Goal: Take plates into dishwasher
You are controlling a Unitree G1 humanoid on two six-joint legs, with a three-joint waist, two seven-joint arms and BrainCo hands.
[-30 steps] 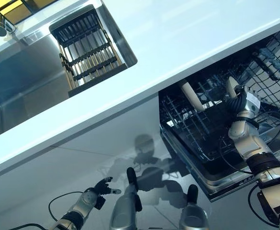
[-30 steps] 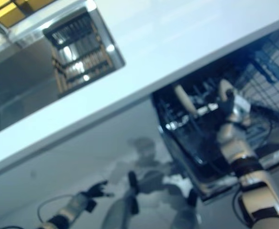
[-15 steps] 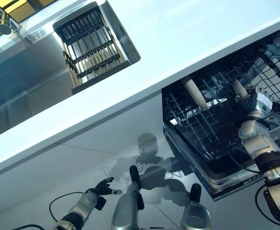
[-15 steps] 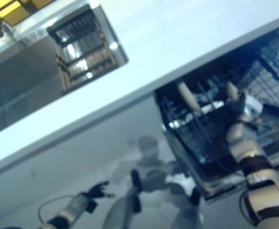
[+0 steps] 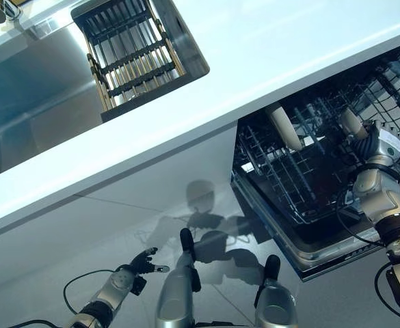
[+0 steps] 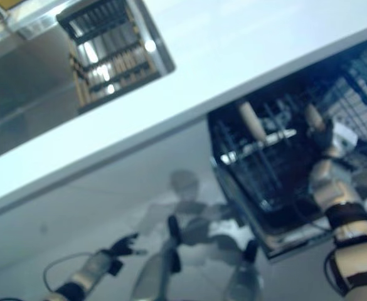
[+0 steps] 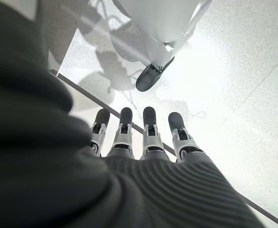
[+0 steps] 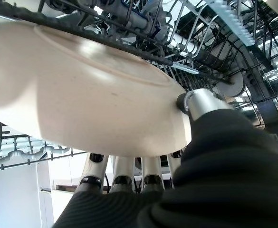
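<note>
Two cream plates show in the open dishwasher [image 5: 302,205]: one plate [image 5: 284,127] stands on edge among the wire prongs of the lower rack [image 5: 282,184] near its left side, and the second plate [image 8: 91,95] is clamped in the right robot hand [image 5: 372,140], fingers under its base and thumb against its rim, held on edge over the right part of the same rack. No writing can be read anywhere. A long white bench [image 5: 268,61] runs slantwise across the eye views, with a steel sink [image 5: 29,102] sunk into it and a dark slatted drying rack [image 5: 135,55] set at the sink's end. Below the bench a pale cabinet front reaches down to a light speckled tile floor [image 7: 234,76] with thin grout lines. The dishwasher's rack is pulled out under the bench edge, and an upper wire basket [image 5: 391,82] shows at far right. The held plate is plain, glossy and smooth, with a shallow raised foot ring on its underside. The left robot hand [image 5: 141,262] hangs low over the floor, well apart from the dishwasher, its fingers [image 7: 149,128] straight and side by side, holding nothing.
</note>
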